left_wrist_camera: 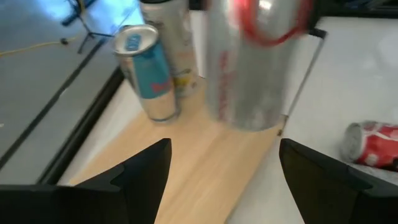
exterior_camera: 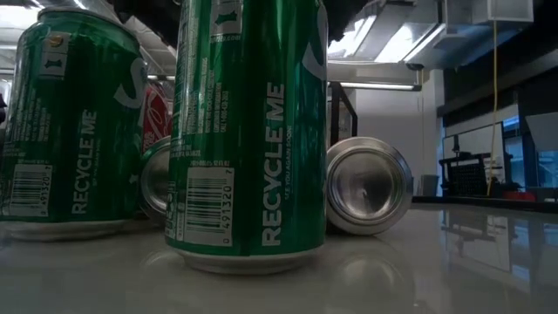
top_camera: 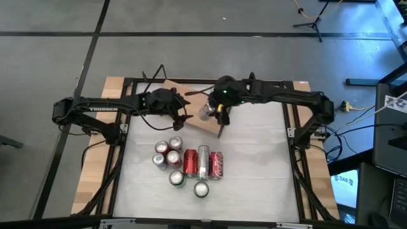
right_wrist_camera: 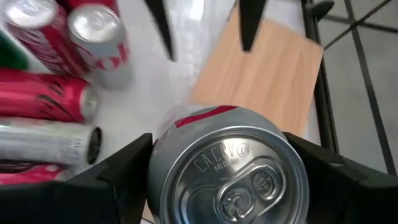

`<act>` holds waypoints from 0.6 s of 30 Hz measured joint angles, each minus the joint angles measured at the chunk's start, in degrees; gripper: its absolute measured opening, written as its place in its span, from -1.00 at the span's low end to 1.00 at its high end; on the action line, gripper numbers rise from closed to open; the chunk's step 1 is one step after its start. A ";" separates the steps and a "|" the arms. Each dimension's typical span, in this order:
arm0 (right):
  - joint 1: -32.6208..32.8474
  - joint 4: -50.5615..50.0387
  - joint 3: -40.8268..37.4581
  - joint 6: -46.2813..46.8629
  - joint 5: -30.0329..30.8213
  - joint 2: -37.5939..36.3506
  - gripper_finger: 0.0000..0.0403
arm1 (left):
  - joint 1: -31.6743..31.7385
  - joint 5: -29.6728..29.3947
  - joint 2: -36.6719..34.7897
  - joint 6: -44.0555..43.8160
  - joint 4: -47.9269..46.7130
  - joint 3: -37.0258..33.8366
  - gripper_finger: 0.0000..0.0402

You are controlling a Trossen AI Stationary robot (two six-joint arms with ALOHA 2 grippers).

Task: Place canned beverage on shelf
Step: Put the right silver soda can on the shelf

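Observation:
The shelf (top_camera: 198, 123) is a light wooden board at the table's far middle; it also shows in the wrist views (left_wrist_camera: 205, 168) (right_wrist_camera: 267, 74). My right gripper (right_wrist_camera: 219, 142) is shut on a silver can with a red stripe (left_wrist_camera: 249, 62) above the board's near edge. My left gripper (left_wrist_camera: 224, 146) stands open just left of it, facing the board, with nothing between its fingers. A blue-and-silver can (left_wrist_camera: 146, 71) and a pale can (left_wrist_camera: 177, 43) stand upright on the shelf. More cans (top_camera: 184, 162) stand and lie on the white tabletop nearer the front. My right gripper pinches the silver can's side wall (right_wrist_camera: 163, 163) between its two fingers, close below the can's top rim. The fingers slant down from the table's right. The can stays roughly upright, top up, and seems clear of the board.
Red cans (right_wrist_camera: 43, 99) and a silver one (right_wrist_camera: 50, 144) lie on their sides on the table; green cans (exterior_camera: 248, 131) stand near the front edge. A black metal frame (top_camera: 127, 127) runs along the table's sides. A red can (left_wrist_camera: 373, 143) lies in front of the shelf.

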 joint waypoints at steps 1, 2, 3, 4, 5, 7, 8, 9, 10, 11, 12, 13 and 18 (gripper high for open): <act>-0.30 -0.03 0.01 -0.58 -0.08 0.89 0.52 | -0.02 0.42 0.20 0.00 0.20 0.00 0.43; -0.35 -0.04 0.00 -0.97 -0.05 1.67 0.52 | -0.01 0.53 0.33 0.00 0.22 0.00 0.43; -0.44 -0.06 -0.01 -1.15 0.00 2.45 0.52 | 0.00 0.48 0.49 -0.02 0.12 0.00 0.43; -0.66 -0.13 -0.01 -1.65 -0.11 3.16 0.52 | 0.00 0.45 0.73 -0.02 0.16 0.00 0.43; -0.58 -0.15 -0.01 -2.36 -0.15 3.73 0.52 | 0.00 0.45 0.95 -0.02 0.17 0.00 0.43; -0.52 -0.19 -0.01 -2.86 -0.14 4.97 0.52 | 0.00 0.43 1.54 -0.06 0.20 0.00 0.43; -0.52 -0.21 -0.01 -3.16 -0.14 5.49 0.53 | 0.00 0.45 1.96 -0.09 0.20 0.00 0.43; -0.52 -0.32 -0.01 -3.60 -0.14 6.09 0.53 | 0.00 0.45 2.46 -0.11 0.18 0.00 0.43; -0.52 -0.44 -0.01 -3.92 -0.12 6.57 0.53 | 0.00 0.45 3.08 -0.13 0.19 0.00 0.43; -0.52 -0.46 -0.01 -4.02 -0.12 7.02 0.53 | 0.00 0.44 3.66 -0.13 0.20 0.00 0.43; -0.52 -0.41 -0.01 -4.04 -0.12 7.38 0.53 | 0.00 0.45 4.27 -0.13 0.16 0.00 0.43; -0.52 -0.39 0.00 -4.04 -0.09 7.74 0.53 | 0.00 0.45 4.97 -0.13 0.26 0.00 0.43; -0.52 -0.77 -0.01 -4.06 -0.05 8.70 0.53 | 0.00 0.45 7.76 -0.17 1.01 0.00 0.43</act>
